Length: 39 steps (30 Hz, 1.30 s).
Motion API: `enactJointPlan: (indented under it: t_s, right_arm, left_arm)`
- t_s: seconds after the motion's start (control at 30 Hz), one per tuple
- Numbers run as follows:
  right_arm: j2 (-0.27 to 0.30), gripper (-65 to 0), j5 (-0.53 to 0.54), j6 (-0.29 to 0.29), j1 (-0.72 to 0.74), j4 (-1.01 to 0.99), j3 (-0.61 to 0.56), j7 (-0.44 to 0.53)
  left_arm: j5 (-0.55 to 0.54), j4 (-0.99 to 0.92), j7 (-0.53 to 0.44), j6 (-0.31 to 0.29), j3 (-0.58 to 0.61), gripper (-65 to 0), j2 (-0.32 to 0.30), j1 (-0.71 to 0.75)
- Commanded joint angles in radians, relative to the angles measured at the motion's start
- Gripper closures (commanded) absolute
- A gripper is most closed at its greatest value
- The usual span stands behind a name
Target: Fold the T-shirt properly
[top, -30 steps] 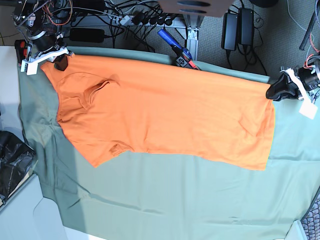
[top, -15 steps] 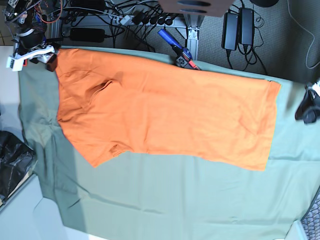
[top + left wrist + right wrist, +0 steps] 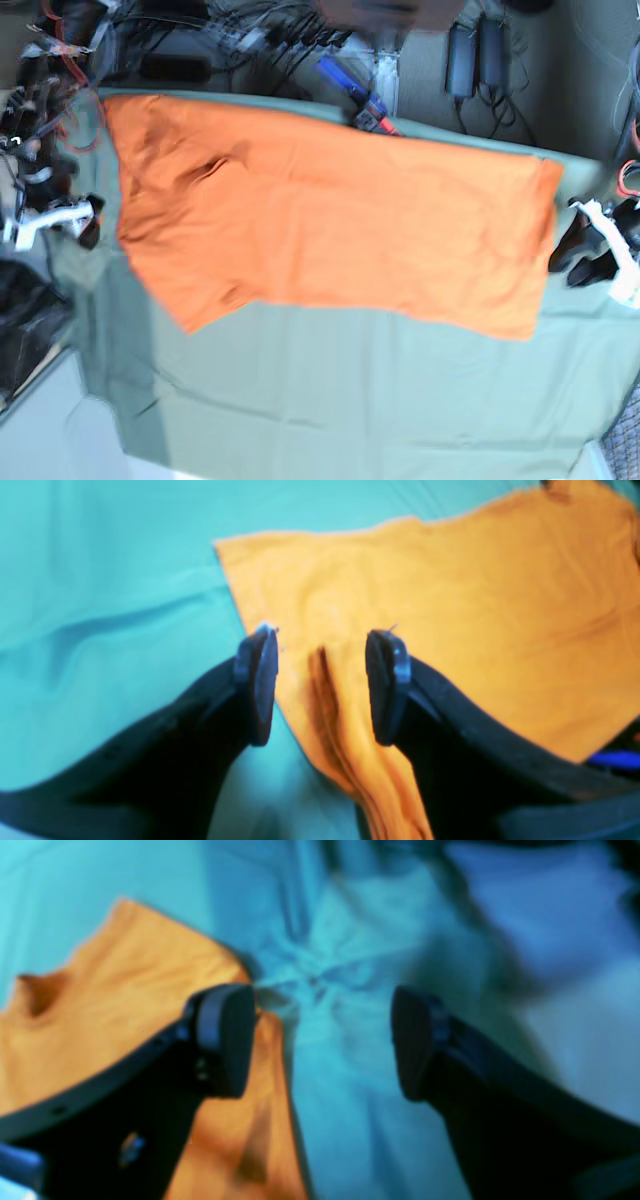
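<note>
we see the left tool [image 3: 320, 685] open, its fingers apart over the hem edge of the t-shirt [image 3: 340, 220], with a raised ridge of orange cloth between them and nothing gripped; the right tool [image 3: 322, 1040] is likewise open, one finger over the orange edge, the other over the green cloth [image 3: 350, 400]; the t-shirt lies spread, folded lengthwise, on the green cloth covering the tabletop, collar end toward the right tool, hem toward the left tool.

risks, in our judgement: a tool closing here may pinch the green cloth along with the orange layer and drag both; a grip on one layer only would let the fold slip apart; the wrist views are blurred, so edge position is uncertain.

beyond the far tabletop edge we see a blue clamp [image 3: 352, 95], power adapters [image 3: 476, 58] and cables on grey carpet.
</note>
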Motion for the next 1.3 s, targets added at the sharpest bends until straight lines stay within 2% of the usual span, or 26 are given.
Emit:
enactJointPlan:
  t_s: [0.0,0.13,0.27,0.4,0.57,0.77,1.0,1.27]
  right_arm:
    - [0.027,-42.2,0.002,0.054,0.082,-0.047,-0.024,0.043]
    - [0.026,-42.2,0.002,0.066,0.297,-0.322,-0.144,0.06]
    - [0.023,-42.2,0.004,0.099,0.422,-0.461,-0.272,0.061]
    - [0.018,-42.2,-0.007,0.1,0.464,-0.509,-0.403,0.068]
    - [-0.018,-42.2,-0.034,0.103,0.459,-0.509,-0.504,0.06]
    - [-0.054,-42.0,-0.023,0.118,0.459,-0.498,-0.525,0.028]
    - [-0.059,-42.0,-0.01,0.118,0.459,-0.456,-0.525,-0.004]
    - [-0.059,-42.0,0.002,0.118,0.459,-0.428,-0.525,-0.039]
  left_arm:
    - [-0.013,0.015,-0.024,-0.013,-0.003,-31.8,-0.017,-0.01]
    - [-0.006,0.015,-0.025,-0.013,0.0,-31.8,-0.017,-0.008]
    - [0.006,0.013,-0.025,-0.013,0.0,-31.8,-0.016,-0.007]
    - [0.029,-0.015,-0.06,-0.013,0.0,-31.8,-0.016,-0.008]
    - [0.031,-0.099,-0.092,-0.013,0.0,-31.9,-0.016,-0.024]
    - [0.031,-0.225,-0.092,-0.013,0.0,-31.9,-0.016,-0.071]
    - [0.031,-0.327,-0.1,-0.013,0.015,-31.9,-0.016,-0.167]
    - [0.137,-0.583,-0.212,-0.013,0.183,-31.9,-0.005,-0.388]
